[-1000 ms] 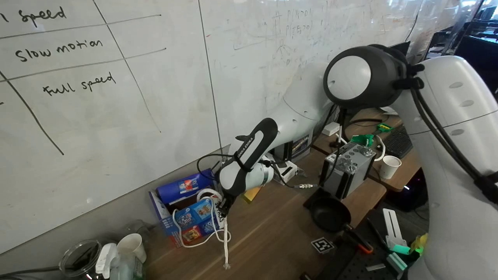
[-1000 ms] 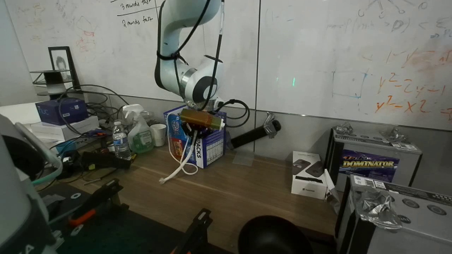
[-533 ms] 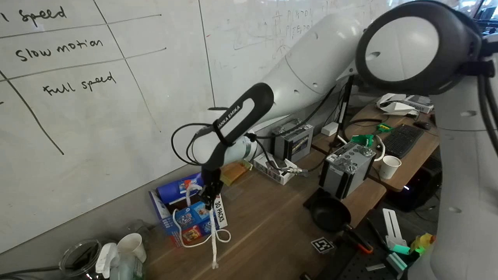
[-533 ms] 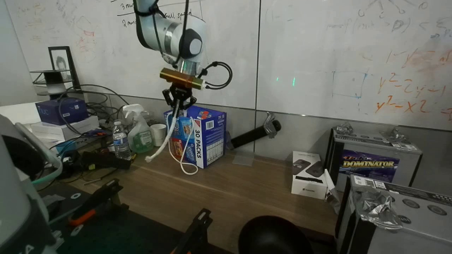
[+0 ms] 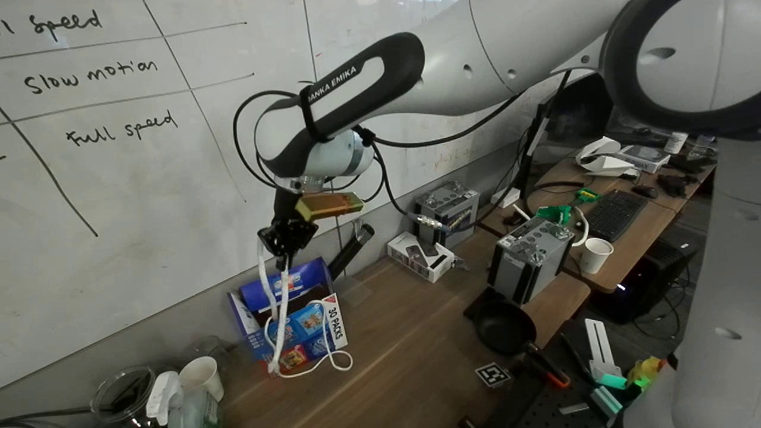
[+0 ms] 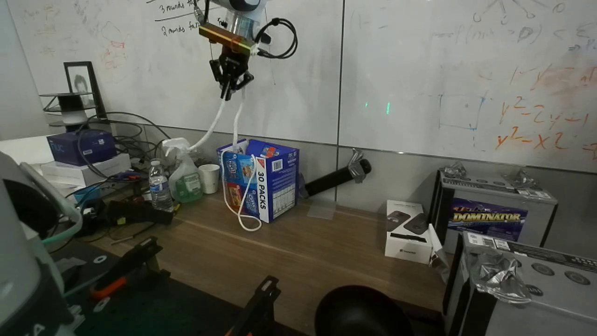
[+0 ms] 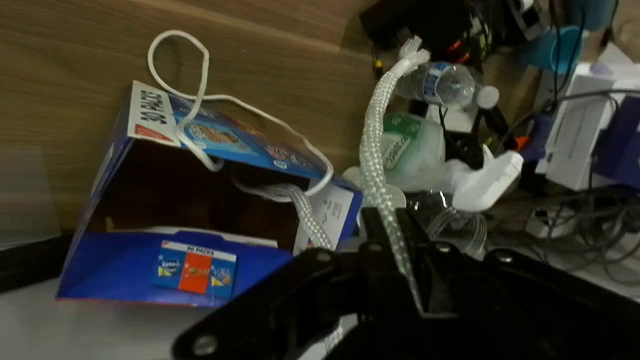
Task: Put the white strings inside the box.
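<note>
Up comes the gripper (image 6: 225,96), hauling white strings (image 7: 371,150) high!
Narrow-set fingers (image 7: 371,223) pinch them above the blue box (image 6: 282,172); one stretch dips inside, but a loop drapes down the near side onto the table (image 6: 303,245), so packing looks unfinished.

Equations (image 6: 529,139) on the whiteboard (image 6: 396,70), a keyboard (image 5: 613,215) and a robot arm (image 5: 452,83) suggest a lab.

Left of top centre, your gripper (image 6: 226,95) pinches the white strings (image 6: 236,122), a loop hanging outside the blue box (image 6: 270,179) near mid-frame.
</note>
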